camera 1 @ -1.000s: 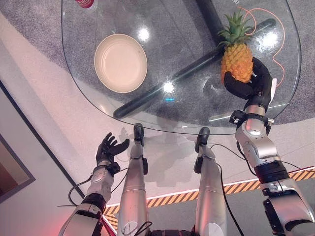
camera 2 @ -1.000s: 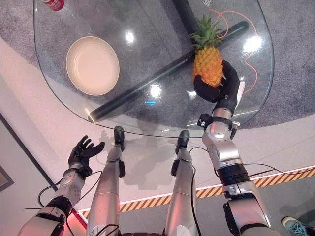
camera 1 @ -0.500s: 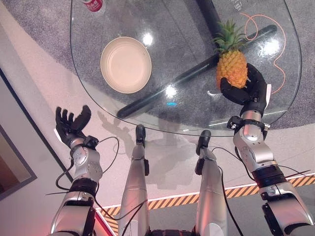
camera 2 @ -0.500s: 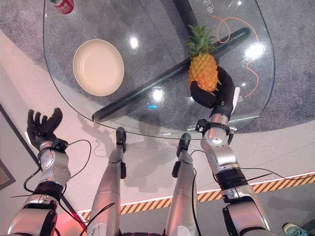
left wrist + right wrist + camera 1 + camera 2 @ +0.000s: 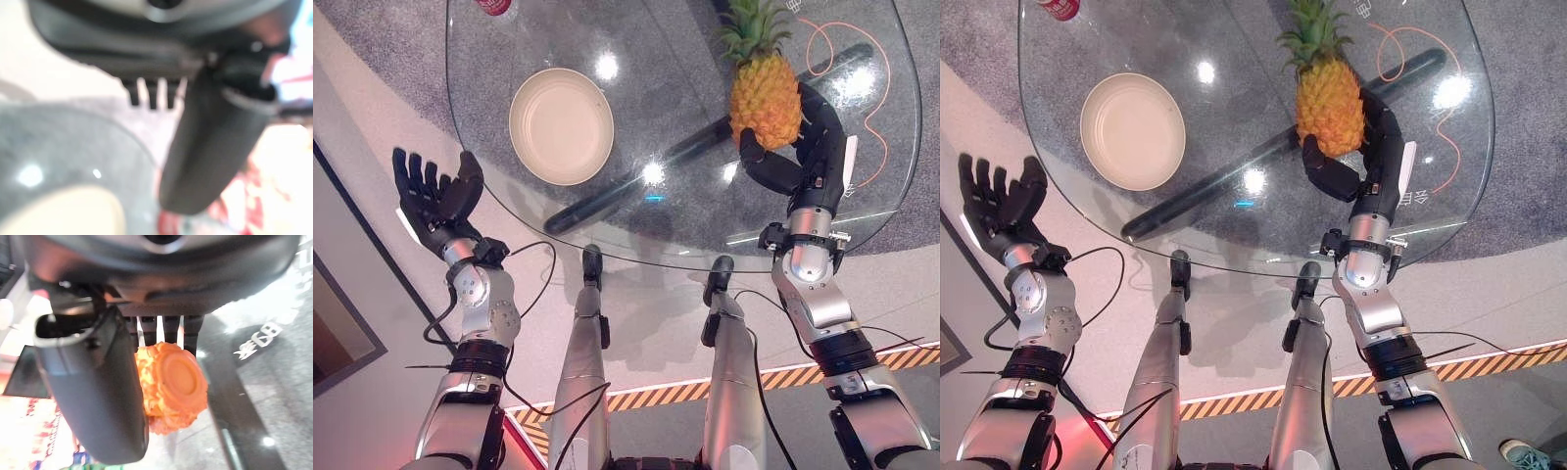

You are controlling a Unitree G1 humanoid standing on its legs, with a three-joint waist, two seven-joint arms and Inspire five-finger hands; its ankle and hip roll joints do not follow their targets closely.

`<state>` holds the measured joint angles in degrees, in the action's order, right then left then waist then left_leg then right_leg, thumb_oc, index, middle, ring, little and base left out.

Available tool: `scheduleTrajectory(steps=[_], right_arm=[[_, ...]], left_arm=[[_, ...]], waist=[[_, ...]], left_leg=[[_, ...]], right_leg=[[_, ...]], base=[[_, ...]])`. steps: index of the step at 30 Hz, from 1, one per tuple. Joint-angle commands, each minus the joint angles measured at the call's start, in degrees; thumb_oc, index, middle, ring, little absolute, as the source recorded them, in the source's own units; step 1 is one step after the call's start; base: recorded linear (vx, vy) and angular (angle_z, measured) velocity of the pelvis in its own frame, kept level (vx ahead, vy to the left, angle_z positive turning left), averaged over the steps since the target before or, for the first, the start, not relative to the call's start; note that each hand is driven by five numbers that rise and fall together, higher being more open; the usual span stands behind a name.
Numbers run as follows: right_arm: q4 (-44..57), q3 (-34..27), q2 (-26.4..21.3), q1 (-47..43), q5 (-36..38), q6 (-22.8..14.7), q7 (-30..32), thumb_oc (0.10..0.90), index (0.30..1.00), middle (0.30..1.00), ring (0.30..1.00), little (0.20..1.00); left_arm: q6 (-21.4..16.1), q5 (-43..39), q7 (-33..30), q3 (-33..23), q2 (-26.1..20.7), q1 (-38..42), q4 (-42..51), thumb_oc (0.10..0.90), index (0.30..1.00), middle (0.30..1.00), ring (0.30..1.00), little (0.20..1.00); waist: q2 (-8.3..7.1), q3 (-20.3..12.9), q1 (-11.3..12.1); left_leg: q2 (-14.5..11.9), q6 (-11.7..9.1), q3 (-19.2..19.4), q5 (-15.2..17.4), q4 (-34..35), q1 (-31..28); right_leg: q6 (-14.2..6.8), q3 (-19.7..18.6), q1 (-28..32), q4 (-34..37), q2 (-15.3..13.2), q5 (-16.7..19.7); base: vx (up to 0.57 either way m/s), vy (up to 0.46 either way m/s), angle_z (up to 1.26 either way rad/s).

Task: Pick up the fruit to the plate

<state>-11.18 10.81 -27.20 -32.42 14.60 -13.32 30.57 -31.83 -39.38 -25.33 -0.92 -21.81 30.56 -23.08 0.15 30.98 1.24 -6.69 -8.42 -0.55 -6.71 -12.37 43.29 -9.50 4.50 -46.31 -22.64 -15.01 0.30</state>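
Appears to be a robot test area or lab. Round glass surface (image 5: 509, 211) set on grey carpet (image 5: 372, 29); pale hard floor (image 5: 391, 245) marked with orange-and-black hazard tape (image 5: 666, 394); loose orange cable (image 5: 862, 59) on top of the glass.

2 silver-grey jointed arms end in matte black hands: the left hand (image 5: 438, 208) and right hand (image 5: 808, 162). The right hand carries a white strip along its outer edge. Dark bands ring each wrist.

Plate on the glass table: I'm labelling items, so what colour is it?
Plain cream round plate, no pattern; the left eye view shows it best.
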Motion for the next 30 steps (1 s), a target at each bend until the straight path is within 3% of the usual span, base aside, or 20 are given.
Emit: scheduleTrajectory(steps=[1,11,21,30], right_arm=[[11.2,-3.2,-0.1,-1.8,-4.5,-9.2,-0.3,0.1,0.3,0.3,0.3,0.2],[14.6,-3.4,-0.1,-2.8,-5.5,-9.3,-3.6,0.1,0.3,0.3,0.3,0.2],[17.8,-2.2,-0.3,-6.1,-7.3,-8.3,-5.8,0.1,0.3,0.3,0.3,0.2],[18.9,-0.3,-0.5,-9.1,-8.4,-7.1,-7.4,0.1,0.3,0.3,0.3,0.2]], left_arm=[[-6.4,5.0,3.7,-2.0,-3.4,2.8,6.0,0.8,0.9,0.9,0.9,0.9],[-4.0,6.8,11.7,1.6,-3.5,5.1,13.7,0.8,0.9,0.9,0.9,0.9],[3.9,-2.7,20.6,5.9,-1.8,9.1,16.6,0.8,0.9,0.9,0.9,0.9],[7.5,-13.8,27.1,8.4,0.3,12.3,15.8,0.8,0.9,0.9,0.9,0.9]], waist=[[-1.31,-1.2,-0.2],[-1.11,-1.2,-0.5],[-1.36,-1.2,-1.4],[-1.4,-1.2,-2.1]], left_leg=[[1.2,2.2,1.5,5.7,-6.1,0.9],[1.3,2.3,1.6,5.8,-5.9,0.7],[1.3,2.3,2.0,5.6,-5.8,0.6],[1.3,2.3,2.5,5.6,-5.8,0.5]], right_leg=[[1.8,4.3,2.2,5.2,1.4,2.6],[1.4,4.4,2.5,5.6,1.0,3.0],[0.9,3.8,2.4,5.9,1.1,3.6],[0.7,3.6,2.3,6.3,1.0,3.9]], base=[[0.0,0.0,0.0],[0.0,0.0,0.0],[0.0,0.0,0.0],[0.0,0.0,0.0]])
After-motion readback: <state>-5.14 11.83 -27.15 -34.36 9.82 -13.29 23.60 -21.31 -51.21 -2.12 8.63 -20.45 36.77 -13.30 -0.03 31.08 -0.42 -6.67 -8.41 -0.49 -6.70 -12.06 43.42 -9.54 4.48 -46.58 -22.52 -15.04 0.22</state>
